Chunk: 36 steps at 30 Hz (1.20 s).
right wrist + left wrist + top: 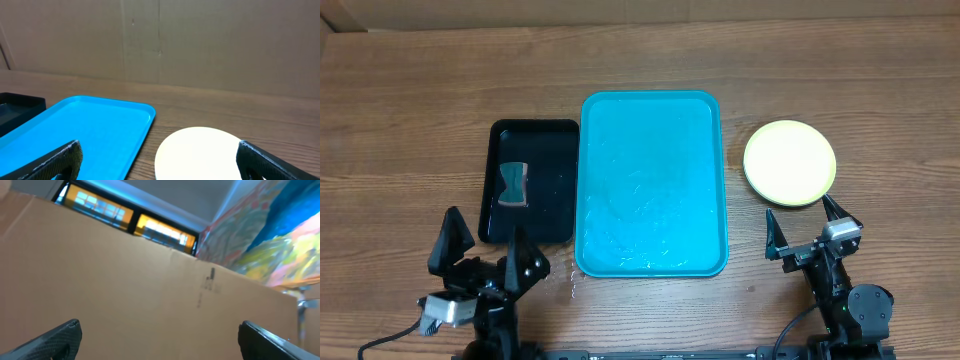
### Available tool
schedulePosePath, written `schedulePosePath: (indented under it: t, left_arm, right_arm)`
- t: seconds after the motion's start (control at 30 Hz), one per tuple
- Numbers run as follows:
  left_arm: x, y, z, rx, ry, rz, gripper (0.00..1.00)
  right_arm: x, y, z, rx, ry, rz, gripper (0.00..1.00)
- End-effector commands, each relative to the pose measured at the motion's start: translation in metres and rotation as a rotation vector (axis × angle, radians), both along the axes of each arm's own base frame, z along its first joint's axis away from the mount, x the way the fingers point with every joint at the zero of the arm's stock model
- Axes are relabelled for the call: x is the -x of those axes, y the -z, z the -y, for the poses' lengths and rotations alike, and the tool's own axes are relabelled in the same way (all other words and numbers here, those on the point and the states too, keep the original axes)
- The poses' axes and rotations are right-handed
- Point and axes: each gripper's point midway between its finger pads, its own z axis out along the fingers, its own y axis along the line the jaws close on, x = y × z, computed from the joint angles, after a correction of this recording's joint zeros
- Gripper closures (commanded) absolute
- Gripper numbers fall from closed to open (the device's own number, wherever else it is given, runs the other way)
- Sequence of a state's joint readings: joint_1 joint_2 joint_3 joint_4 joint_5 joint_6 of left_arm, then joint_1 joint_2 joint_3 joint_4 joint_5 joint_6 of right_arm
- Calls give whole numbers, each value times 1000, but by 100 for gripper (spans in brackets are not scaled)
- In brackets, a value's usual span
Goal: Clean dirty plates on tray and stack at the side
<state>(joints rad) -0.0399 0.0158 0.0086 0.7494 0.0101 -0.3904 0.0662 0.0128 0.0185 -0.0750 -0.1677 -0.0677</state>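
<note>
The turquoise tray (pixel 653 180) sat mid-table with a wet-looking sheen. The pale yellow-green plate (pixel 789 162) was on the table (pixel 400 120) just right of it, and I couldn't tell if more were stacked underneath. Left gripper (pixel 483 232) hung spread wide by the black tray (pixel 545 180) holding a sponge (pixel 513 184). The right gripper (pixel 800 210) was spread too, near the plate but not touching it.
</note>
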Motion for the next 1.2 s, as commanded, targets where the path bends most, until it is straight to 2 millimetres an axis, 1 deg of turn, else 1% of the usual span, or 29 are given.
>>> schedulePosePath:
  t: [0.0,0.07,0.1,0.2,0.27,0.37,0.57,0.6,0.67,0.83,1.07,1.17]
  left_arm:
    - [-12,16,-9,14,-41,-77,0]
    - [-27,38,-12,13,-60,-186,0]
    - [-39,58,-15,13,-72,-281,0]
    - [-53,95,-19,14,-88,-445,0]
    - [-59,117,-22,3,-111,-534,0]
    - [-63,144,-27,-2,-147,-648,1]
    - [-63,179,-28,-120,-189,-792,0]
    - [-63,183,-28,-141,-195,-810,0]
    - [-63,185,-26,-192,-202,-814,0]
    - [-63,185,-23,-206,-193,-814,0]
    - [-64,185,-12,-264,-161,-807,1]
    - [-64,185,-11,-265,-158,-806,0]
  right_arm:
    - [-1,2,2,4,11,6,0]
    - [-1,2,2,4,11,6,0]
    - [-1,2,2,4,11,6,0]
    - [-1,2,2,4,11,6,0]
    - [-1,2,2,4,11,6,0]
    - [-1,2,2,4,11,6,0]
    - [-1,2,2,4,11,6,0]
    - [-1,2,2,4,11,6,0]
    - [-1,2,2,4,11,6,0]
    - [-1,2,2,4,11,6,0]
    - [-1,2,2,4,11,6,0]
    - [-1,2,2,4,11,6,0]
